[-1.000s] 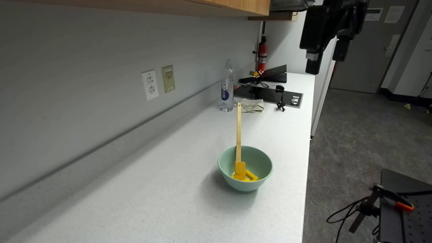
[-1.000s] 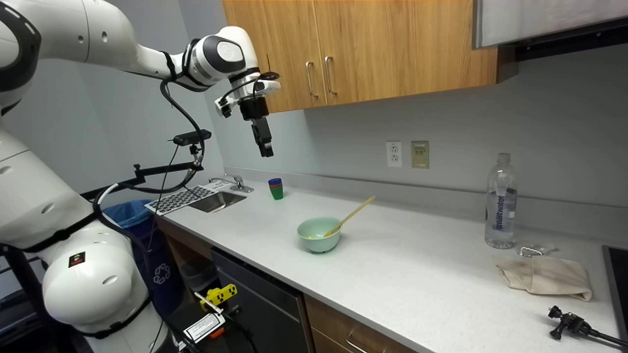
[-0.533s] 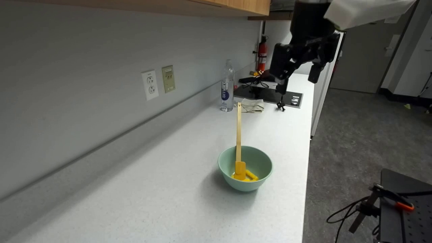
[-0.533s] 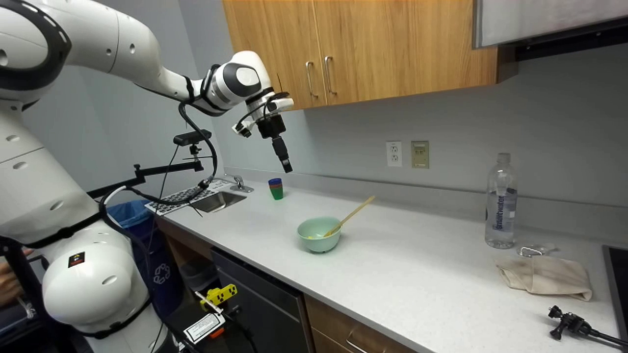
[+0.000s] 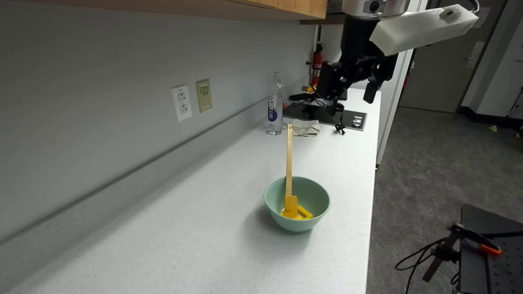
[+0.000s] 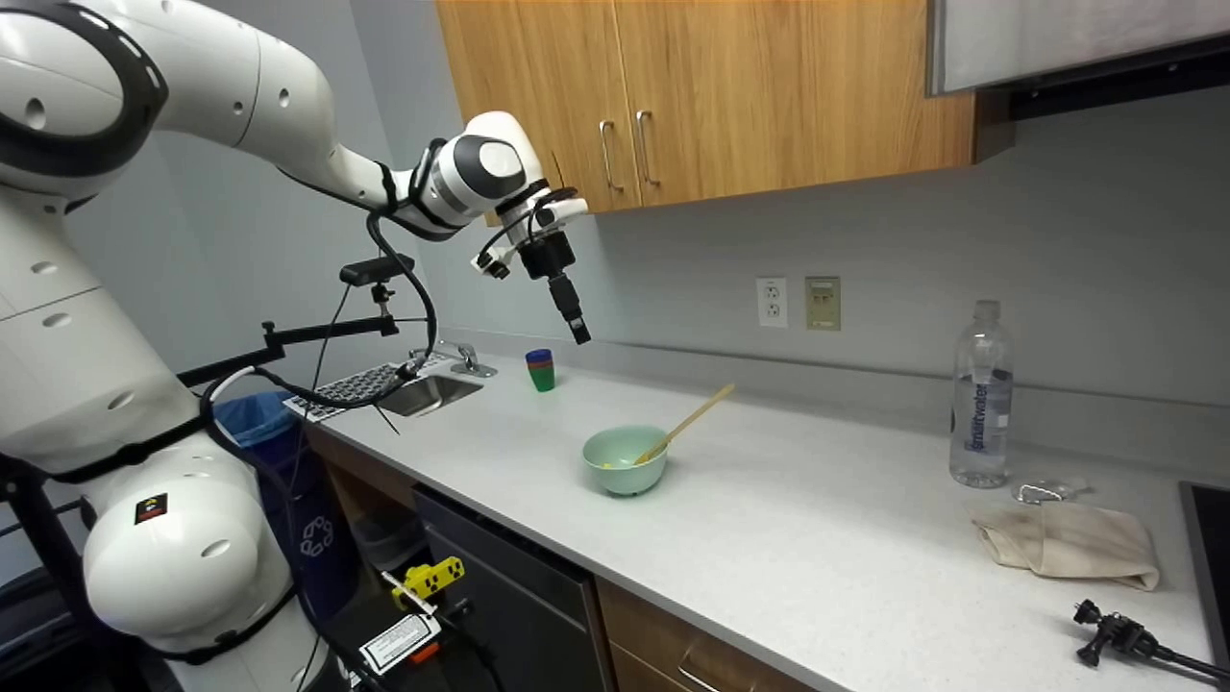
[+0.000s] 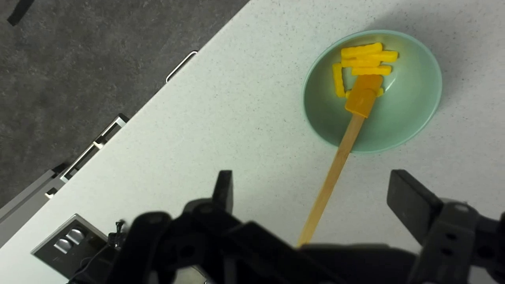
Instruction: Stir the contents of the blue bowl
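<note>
The blue bowl (image 5: 294,226) is pale teal and stands upright on the counter; it also shows in an exterior view (image 6: 620,482) and the wrist view (image 7: 414,102). The contents (image 7: 363,62), a heap of yellow pieces, lie in its bottom and show in an exterior view (image 5: 305,211). A spatula (image 7: 331,175) with an orange-yellow head leans in the bowl, its wooden handle (image 6: 694,419) sticking out over the rim. My gripper (image 7: 311,184) is open and empty, high above the counter; it shows in both exterior views (image 5: 350,101) (image 6: 579,334). The gripper hides the handle's end in the wrist view.
A water bottle (image 6: 982,413) and a folded cloth (image 6: 1067,543) are on the counter near the black cooktop (image 5: 327,116). Stacked cups (image 6: 541,370) stand near the sink (image 6: 423,396). Wooden cabinets (image 6: 769,96) hang above. The counter's front edge drops to the floor.
My gripper has come down and moved over the counter, nearer the bowl and spatula, and has turned a little. The bowl, the contents and the spatula have not moved.
</note>
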Motion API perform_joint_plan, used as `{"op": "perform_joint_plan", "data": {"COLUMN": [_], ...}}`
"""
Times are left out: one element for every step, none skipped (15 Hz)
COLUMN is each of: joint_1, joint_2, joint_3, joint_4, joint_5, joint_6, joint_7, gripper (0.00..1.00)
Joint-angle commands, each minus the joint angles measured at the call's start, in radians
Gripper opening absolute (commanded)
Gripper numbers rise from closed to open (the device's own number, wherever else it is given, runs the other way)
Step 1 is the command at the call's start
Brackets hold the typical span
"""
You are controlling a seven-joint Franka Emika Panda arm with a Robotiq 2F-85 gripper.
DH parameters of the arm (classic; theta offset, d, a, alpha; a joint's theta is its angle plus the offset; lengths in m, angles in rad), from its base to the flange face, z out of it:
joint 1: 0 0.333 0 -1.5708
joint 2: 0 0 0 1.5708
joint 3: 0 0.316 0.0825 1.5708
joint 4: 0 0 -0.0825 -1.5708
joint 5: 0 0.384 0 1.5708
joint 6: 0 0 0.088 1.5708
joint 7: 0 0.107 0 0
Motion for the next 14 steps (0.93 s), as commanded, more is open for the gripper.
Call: {"op": "perform_joint_plan", "data": {"joint_1": [0.016,0.013,0.008,0.007,0.005,0.004,0.006,0.007,0.010,0.013,0.017,0.021,0.035,0.035], "joint_2": [0.029,0.044,0.062,0.079,0.104,0.131,0.156,0.182,0.208,0.233,0.255,0.264,0.239,0.253], "joint_3": [-0.015,-0.017,-0.020,-0.025,-0.033,-0.042,-0.054,-0.069,-0.086,-0.105,-0.123,-0.140,-0.140,-0.153], "joint_4": [0.001,-0.003,-0.017,-0.028,-0.041,-0.049,-0.055,-0.059,-0.061,-0.056,-0.047,-0.042,-0.061,-0.059], "joint_5": [-0.053,-0.064,-0.089,-0.109,-0.136,-0.163,-0.189,-0.220,-0.249,-0.274,-0.300,-0.316,-0.271,-0.284], "joint_6": [0.039,0.058,0.095,0.126,0.171,0.213,0.252,0.296,0.335,0.370,0.393,0.399,0.371,0.386], "joint_7": [0.083,0.114,0.165,0.207,0.263,0.314,0.362,0.410,0.450,0.481,0.502,0.484,0.454,0.457], "gripper": [1.00,1.00,1.00,1.00,1.00,1.00,1.00,1.00,1.00,1.00,1.00,1.00,1.00,1.00]}}
